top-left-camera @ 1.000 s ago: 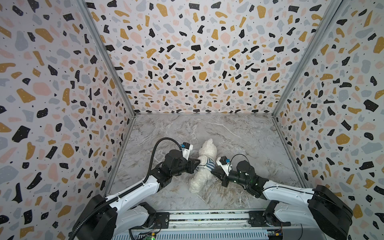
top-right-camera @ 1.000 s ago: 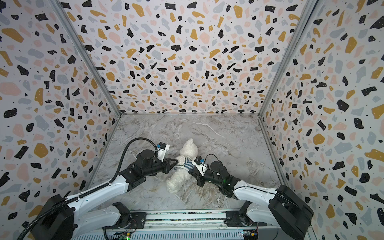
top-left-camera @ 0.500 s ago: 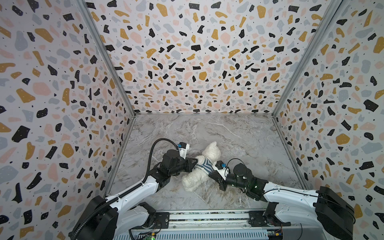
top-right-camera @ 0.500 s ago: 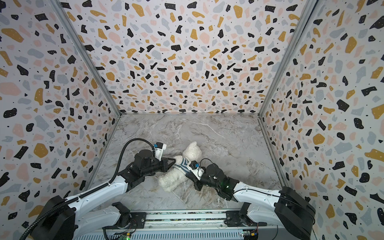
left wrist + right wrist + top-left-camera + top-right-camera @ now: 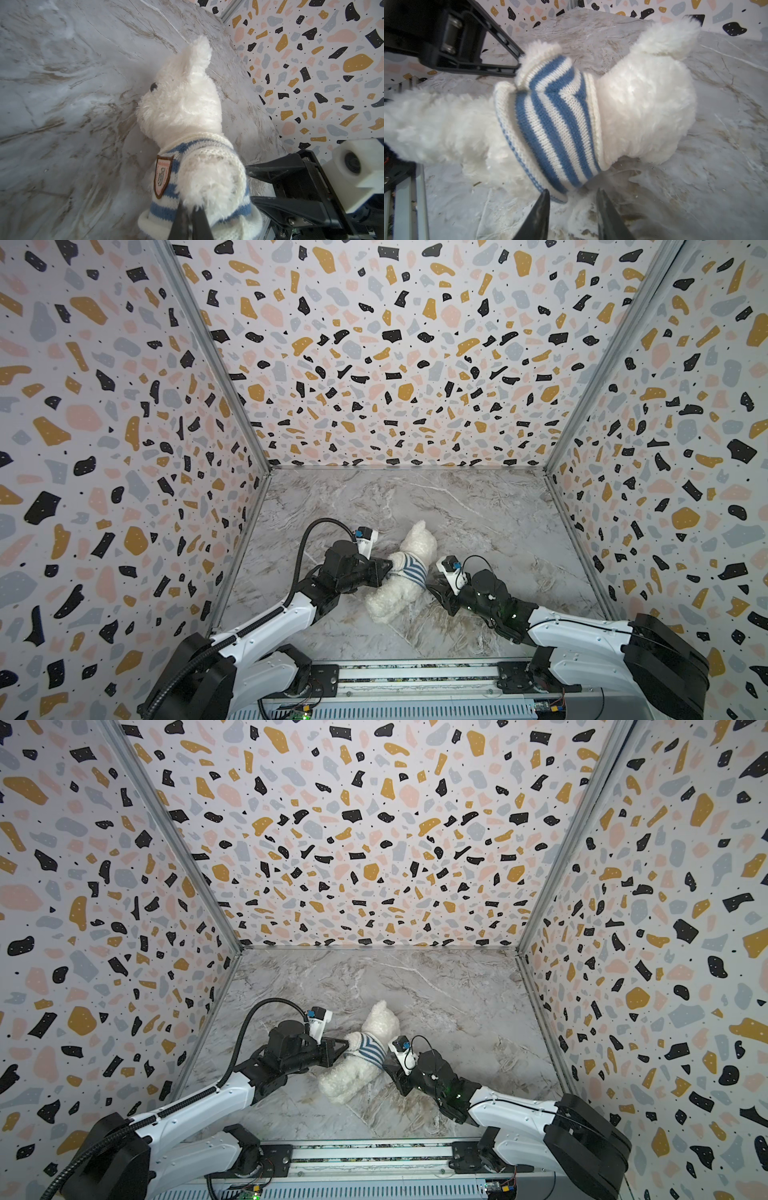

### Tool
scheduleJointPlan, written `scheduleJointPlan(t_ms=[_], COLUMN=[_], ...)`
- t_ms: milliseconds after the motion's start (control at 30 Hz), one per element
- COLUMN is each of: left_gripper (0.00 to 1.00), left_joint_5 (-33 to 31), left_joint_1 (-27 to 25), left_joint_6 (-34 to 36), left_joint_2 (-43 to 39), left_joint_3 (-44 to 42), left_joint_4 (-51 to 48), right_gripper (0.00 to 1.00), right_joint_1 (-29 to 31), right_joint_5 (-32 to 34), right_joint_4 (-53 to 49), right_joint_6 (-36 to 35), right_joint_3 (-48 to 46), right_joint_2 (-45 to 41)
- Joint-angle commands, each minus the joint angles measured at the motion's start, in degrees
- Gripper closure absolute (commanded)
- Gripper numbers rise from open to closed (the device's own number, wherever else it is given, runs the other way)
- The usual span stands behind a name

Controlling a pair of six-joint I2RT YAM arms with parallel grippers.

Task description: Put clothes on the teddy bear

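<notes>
Teddy bear [image 5: 417, 543] lying on the table [image 5: 478, 510], head toward the back wall, a striped shirt [image 5: 412, 571] around its chest. Left gripper [image 5: 389, 567] clenched on the bear's arm at the sleeve. Right gripper [image 5: 572, 194] released, jaws parted just beside the shirt's hem.

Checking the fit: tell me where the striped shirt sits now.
In both top views the striped shirt wraps the teddy bear's chest, low centre, between both arms' jaws.

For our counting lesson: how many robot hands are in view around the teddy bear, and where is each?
2. The left hand is shut on the sleeved arm of the teddy bear; the right hand stands open beside the hem of the striped sweater. None seems hidden.
</notes>
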Motion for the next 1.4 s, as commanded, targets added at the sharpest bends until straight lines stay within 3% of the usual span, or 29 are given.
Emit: scheduleJointPlan(t_ms=[0,267,533,867,1133,1367], left_gripper=[1.00,1.00,1.00,1.00,1.00,1.00], left_joint_5=[0.82,1.01,1.44,1.00,-0.60,-2.05], left_joint_1=[0.32,0.41,0.41,0.45,0.59,0.67], left_joint_6=[1.41,1.42,0.79,0.07,-2.66,-4.58], left_joint_2=[-0.53,-0.71,-0.85,-0.01,-0.89,-2.46], left_joint_3=[0.92,1.45,1.37,1.72,0.21,-1.39], left_joint_4=[-0.40,-0.86,-0.33,0.44,3.33,6.00], right_gripper=[0.63,0.67,0.73,1.00,1.00,0.97], right_joint_1=[-0.12,0.09,0.18,2.47,4.31,4.34], right_joint_5=[-2.49,-9.45,-10.16,-10.27,-13.64,-12.78], right_joint_4=[4.42,9.68,10.35,10.31,7.99,7.73], right_joint_6=[-1.71,-3.80,-4.58,-6.05,-7.17,-6.29], right_joint_3=[0.28,-0.03,2.14,1.25,0.28,2.10], right_joint_2=[1.34,4.58,9.13,8.10,5.10,8.15])
